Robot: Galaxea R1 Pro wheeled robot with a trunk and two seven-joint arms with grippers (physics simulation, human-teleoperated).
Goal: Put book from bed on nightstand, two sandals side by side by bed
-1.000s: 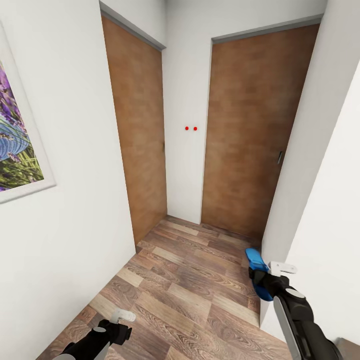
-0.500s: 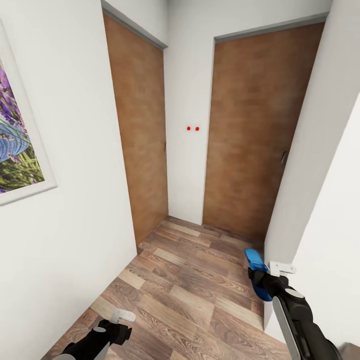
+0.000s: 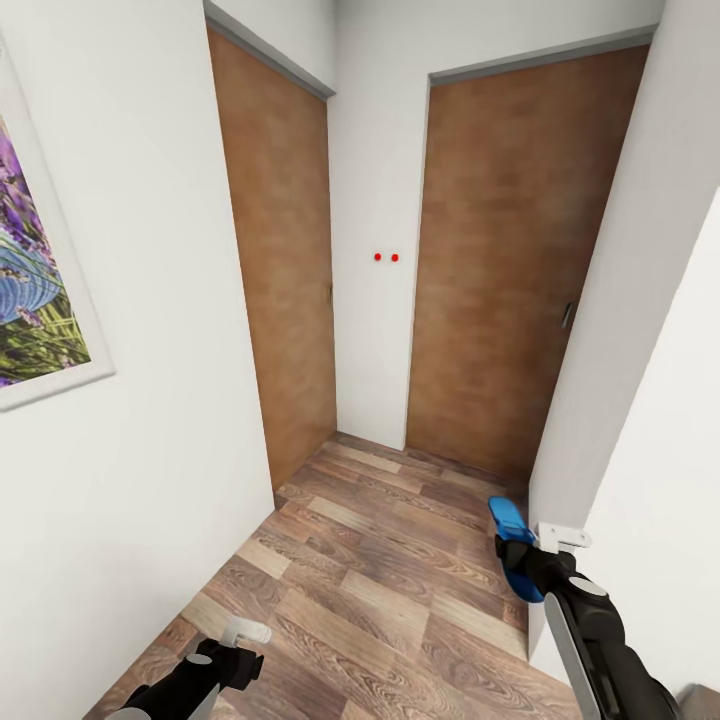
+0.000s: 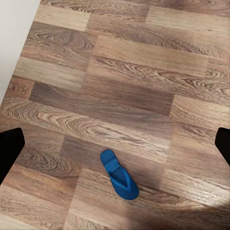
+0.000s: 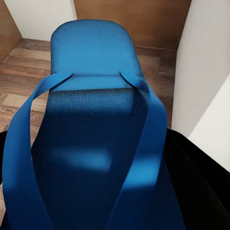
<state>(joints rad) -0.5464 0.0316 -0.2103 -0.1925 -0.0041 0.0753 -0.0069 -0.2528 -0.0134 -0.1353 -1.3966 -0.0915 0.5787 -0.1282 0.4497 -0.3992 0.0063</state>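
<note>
Your right claw grips one sandal; your left claw hangs open above the other sandal on the floor.

The sandal in my right gripper looked like matt blue rubber, its footbed finely textured, its straps smooth; the floor was grained wood plank with a faint sheen; both doors looked matt brown wood; the walls were plain matt white.
</note>
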